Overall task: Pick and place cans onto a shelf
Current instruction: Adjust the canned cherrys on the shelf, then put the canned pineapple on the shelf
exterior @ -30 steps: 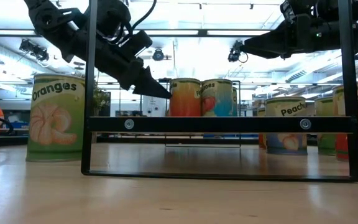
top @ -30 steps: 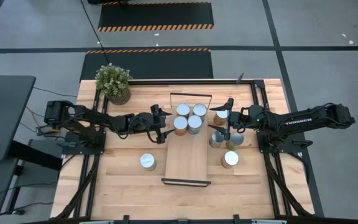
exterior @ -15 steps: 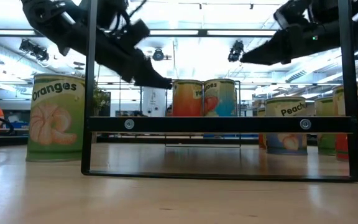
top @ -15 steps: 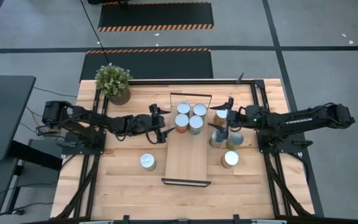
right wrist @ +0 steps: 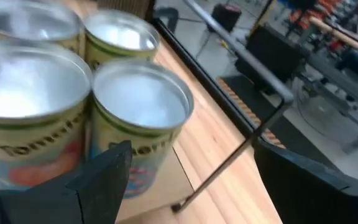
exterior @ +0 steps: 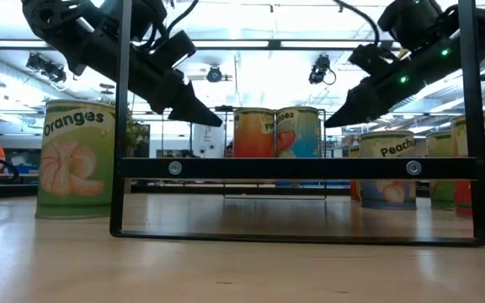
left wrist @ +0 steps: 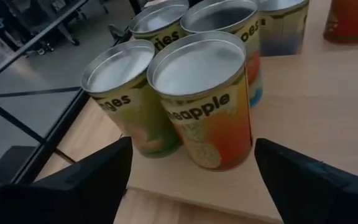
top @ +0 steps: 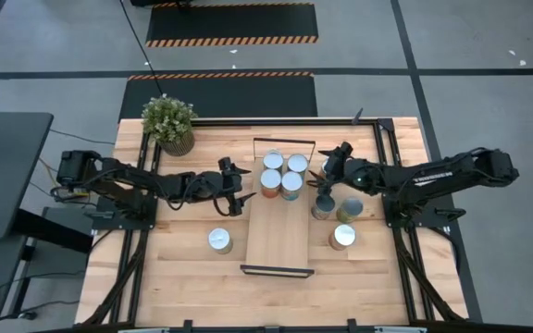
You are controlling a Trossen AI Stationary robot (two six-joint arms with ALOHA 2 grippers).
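Note:
The shelf (top: 280,236) lies in the middle of the table. Four cans stand upright on its far end, among them a pineapple can (left wrist: 207,106) and the can beside it (left wrist: 129,99). My left gripper (top: 241,191) is open and empty just left of these cans. My right gripper (top: 324,178) is open and empty just right of them, facing the nearest can (right wrist: 142,118). Four cans (top: 322,209) (top: 348,211) (top: 342,237) stand on the table right of the shelf. An oranges can (top: 219,240) stands to its left.
A potted plant (top: 167,122) stands at the far left corner. Black wire rails (top: 278,270) close the shelf's short ends; the near rail fills the low view (exterior: 301,168). The near part of the shelf is bare board. Black frame rails run along the table's sides.
My left gripper has drawn back a little toward the table's left edge, away from the cans on the shelf, staying open. My right gripper has swung toward the shelf's far end and dropped lower, its fingers now pointing at the cans there.

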